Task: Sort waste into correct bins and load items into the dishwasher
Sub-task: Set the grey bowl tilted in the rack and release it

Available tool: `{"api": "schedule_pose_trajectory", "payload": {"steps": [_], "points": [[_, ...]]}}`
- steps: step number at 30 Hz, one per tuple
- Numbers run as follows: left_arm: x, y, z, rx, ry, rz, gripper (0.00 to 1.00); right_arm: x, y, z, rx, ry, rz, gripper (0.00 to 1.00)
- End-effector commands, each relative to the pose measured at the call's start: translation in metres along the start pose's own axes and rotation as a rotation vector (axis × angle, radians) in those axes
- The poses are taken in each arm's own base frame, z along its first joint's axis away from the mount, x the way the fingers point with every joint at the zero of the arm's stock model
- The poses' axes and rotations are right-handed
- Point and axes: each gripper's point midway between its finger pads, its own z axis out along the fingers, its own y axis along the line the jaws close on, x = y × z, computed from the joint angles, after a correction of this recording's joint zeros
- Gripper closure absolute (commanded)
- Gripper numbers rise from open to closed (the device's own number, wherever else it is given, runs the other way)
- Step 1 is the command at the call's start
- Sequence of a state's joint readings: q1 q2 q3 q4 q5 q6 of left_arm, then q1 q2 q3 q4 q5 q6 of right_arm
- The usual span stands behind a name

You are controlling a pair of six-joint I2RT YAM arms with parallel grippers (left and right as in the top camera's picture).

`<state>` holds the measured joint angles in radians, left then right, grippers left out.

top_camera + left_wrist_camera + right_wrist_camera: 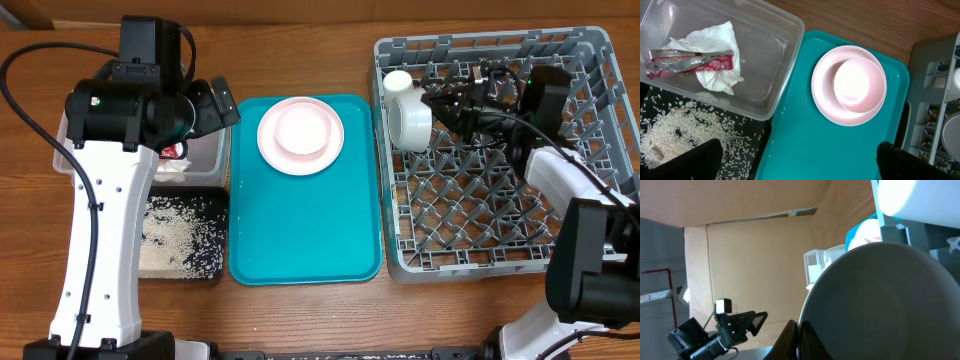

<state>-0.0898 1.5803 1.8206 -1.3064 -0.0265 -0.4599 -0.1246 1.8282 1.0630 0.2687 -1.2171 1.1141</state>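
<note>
Dish rack (480, 220): grey lattice with upright pegs, on the right of the table (300, 60), just beside the teal tray.
White cup (398, 82): in the rack's far left corner, touching the bowl beside it.
White bowl (410, 120): in the same corner, tipped on its side, opening turned away from the teal tray.
My right gripper (797, 340): clenched on the white bowl's rim. The bowl's shaded inside fills much of my right wrist view.
Teal tray (300, 230): centre of the table, between the two bins and the rack.
Pink plate (825, 100): on the far end of the teal tray, lying flat.
Pale bowl (857, 85): upright on the pink plate, set off-centre towards the rack.
Clear tub (785, 60): left of the teal tray, at the far side, its corner touching the tray's edge.
Napkin (720, 37): crumpled, lying inside the clear tub.
Red wrapper (690, 63): flattened, resting across the napkin in the tub.
Black tray (218, 270): on the near side of the clear tub, just beside the teal tray.
Rice (670, 132): loose grains scattered over the black tray, thickest on its left half.
My left gripper (797, 162): released, jaws spread wide with nothing between them, hovering above the tub's corner and the teal tray's left edge.
</note>
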Motion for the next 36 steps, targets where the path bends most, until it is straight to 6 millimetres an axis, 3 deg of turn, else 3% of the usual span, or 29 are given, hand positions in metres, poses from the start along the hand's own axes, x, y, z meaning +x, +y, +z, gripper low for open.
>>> {"api": "schedule_pose_trajectory", "payload": {"steps": [1, 6, 11, 14, 36], "points": [[-0.002, 0.001, 0.0, 0.0, -0.004, 0.015, 0.0, -0.005, -0.002, -0.003, 0.004, -0.028, -0.006, 0.96], [-0.002, 0.001, 0.0, 0.0, -0.004, 0.015, 0.0, -0.011, 0.001, -0.015, -0.013, -0.04, -0.053, 0.94], [-0.002, 0.001, 0.0, 0.0, -0.004, 0.015, 0.0, -0.015, 0.001, -0.029, -0.024, -0.043, -0.115, 0.85], [-0.002, 0.001, 0.0, 0.0, -0.004, 0.015, 0.0, -0.017, -0.001, -0.033, -0.022, -0.053, -0.106, 0.73], [-0.002, 0.001, 0.0, 0.0, -0.004, 0.015, 0.0, -0.023, -0.005, -0.05, -0.019, -0.077, -0.174, 0.7]]}}
